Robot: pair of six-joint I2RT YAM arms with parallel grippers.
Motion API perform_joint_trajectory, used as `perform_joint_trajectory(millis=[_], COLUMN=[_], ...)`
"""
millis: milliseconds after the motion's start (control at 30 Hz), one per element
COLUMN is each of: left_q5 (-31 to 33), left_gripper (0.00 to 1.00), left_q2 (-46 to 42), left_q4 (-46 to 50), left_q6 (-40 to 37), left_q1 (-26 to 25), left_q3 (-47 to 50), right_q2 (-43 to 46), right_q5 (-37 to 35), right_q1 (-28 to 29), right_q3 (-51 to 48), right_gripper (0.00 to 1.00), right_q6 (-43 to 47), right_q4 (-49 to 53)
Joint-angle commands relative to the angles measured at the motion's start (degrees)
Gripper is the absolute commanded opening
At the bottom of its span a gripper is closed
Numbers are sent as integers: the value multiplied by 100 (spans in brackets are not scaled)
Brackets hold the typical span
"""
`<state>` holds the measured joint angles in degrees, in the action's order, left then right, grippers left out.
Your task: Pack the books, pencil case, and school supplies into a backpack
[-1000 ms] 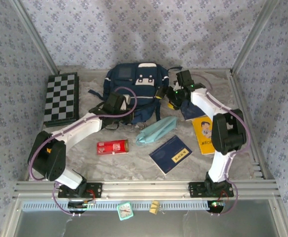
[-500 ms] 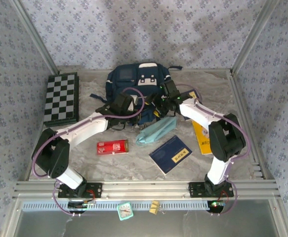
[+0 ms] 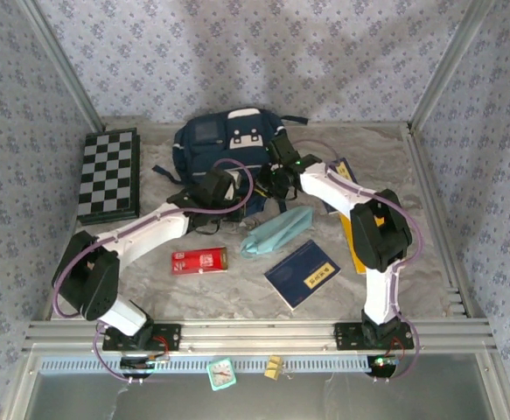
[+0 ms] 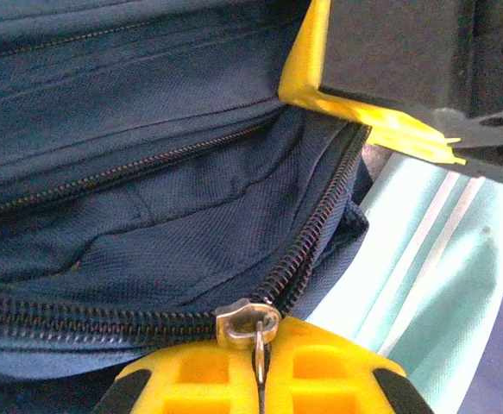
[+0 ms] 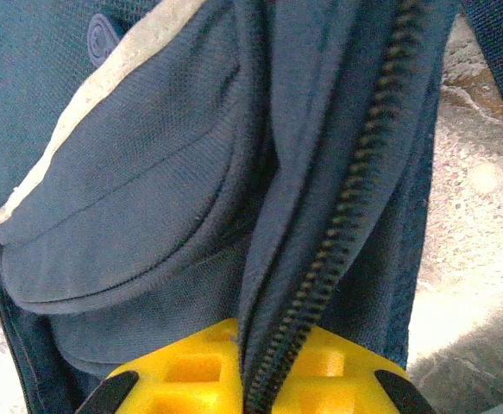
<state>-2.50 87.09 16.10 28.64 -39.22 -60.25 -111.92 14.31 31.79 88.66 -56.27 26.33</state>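
Matt woven navy cloth backpack [image 4: 147, 216], dull metal zip pull [image 4: 246, 318], smooth teal fabric pencil case [image 3: 278, 232]

A flat black-and-white chequered board [image 3: 108, 174] lies at the bench's [image 3: 237, 293] far left corner. A small teal clock [image 3: 222, 374] sits past the near edge.

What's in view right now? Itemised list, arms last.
backpack: 1, navy with white trim, back centre of table
chequered board: 1, black and white, back left
red box: 1, red with white print, front, left of centre
pencil case: 1, light teal, centre, in front of backpack
navy book: 2, yellow labels, one front centre, second mostly hidden behind right arm
yellow book: 1, right side, partly under right arm
small clock: 1, teal, on near rail
small tan item: 1, near rail, too small to identify
left gripper: yellow fingers, shut on zipper pull
right gripper: yellow fingers, shut on backpack's zip edge
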Motion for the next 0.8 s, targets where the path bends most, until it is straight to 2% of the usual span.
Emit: perform_joint_trajectory(millis=[0, 200, 433, 600, 767], left_q5=[-309, -205, -338, -489, -772], left_gripper=[0, 0, 0, 0, 0], left_q2=[-359, -437, -895, -847, -796], left_q4=[-148, -69, -137, -46, -210], left_q6=[36, 142, 169, 49, 147], left_q1=[-121, 190, 931, 1393, 1426], left_q3=[-23, 196, 871, 973, 858], right_q2=[-14, 238, -15, -200, -94], right_q5=[-122, 18, 472, 129, 37], right_q1=[-205, -761, -1332, -1413, -1332], right_q3=[176, 170, 532, 913, 916], right_gripper=[4, 0, 0, 0, 5], right_q6=[594, 1161, 1660, 1979, 2400], right_q4=[-65, 107, 521, 942, 1041])
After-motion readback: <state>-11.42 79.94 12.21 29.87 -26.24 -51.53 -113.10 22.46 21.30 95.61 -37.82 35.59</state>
